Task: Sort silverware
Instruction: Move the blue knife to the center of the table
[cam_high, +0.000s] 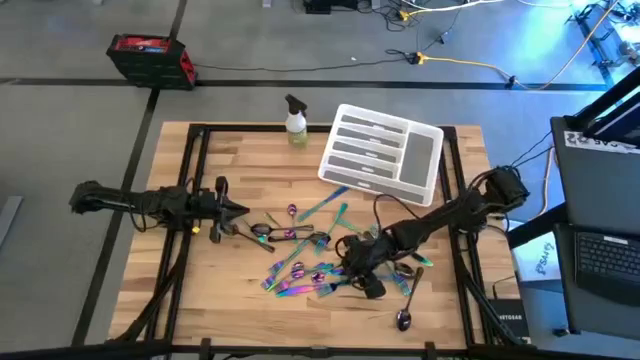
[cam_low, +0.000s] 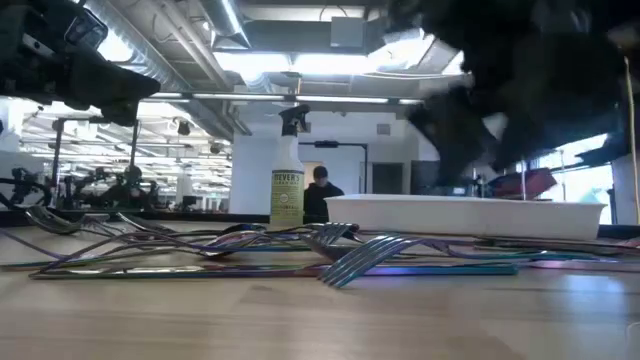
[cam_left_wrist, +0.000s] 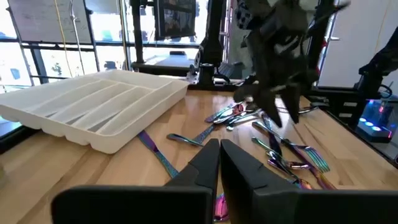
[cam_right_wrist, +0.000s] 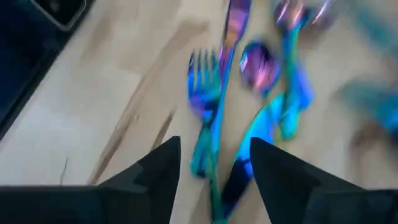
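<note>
The silverware, slim iridescent forks, spoons and knives, lies scattered on the wooden table's middle; one darker spoon lies apart toward the near edge. My right gripper hangs open just over the pile's right part, fingers pointing down. A fork and a teal knife show on the table beyond the gap between its fingers. My left gripper is shut at the pile's left end, pointing toward the table's right edge, with nothing seen between its fingers.
A white compartmented tray lies at the far right of the table, with a spray bottle to its left. Bare wood lies near the table's left and near edges. A laptop sits off the table's right side.
</note>
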